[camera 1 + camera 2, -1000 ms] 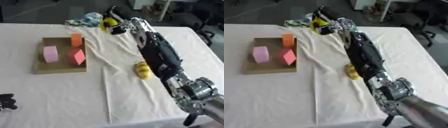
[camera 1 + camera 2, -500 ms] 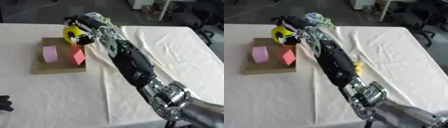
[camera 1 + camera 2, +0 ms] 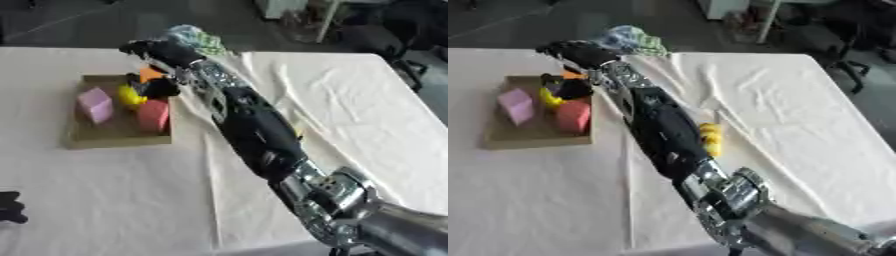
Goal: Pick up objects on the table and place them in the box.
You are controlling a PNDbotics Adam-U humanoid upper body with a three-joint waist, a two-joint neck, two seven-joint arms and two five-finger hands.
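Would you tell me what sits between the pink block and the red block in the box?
In the left eye view, the yellow object sits between them, under the right hand.

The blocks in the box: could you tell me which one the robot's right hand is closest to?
The orange block at the box's far edge. The right hand lies right against it, fingers open over a yellow object; the pink block and red block sit nearer the camera.

Pink block [image 3: 94,104], brown box [image 3: 114,137]

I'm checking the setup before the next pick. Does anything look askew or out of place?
Nothing spilled or damaged. The white cloth lies creased and rumpled over the table, and a crumpled bundle sits at the far edge.
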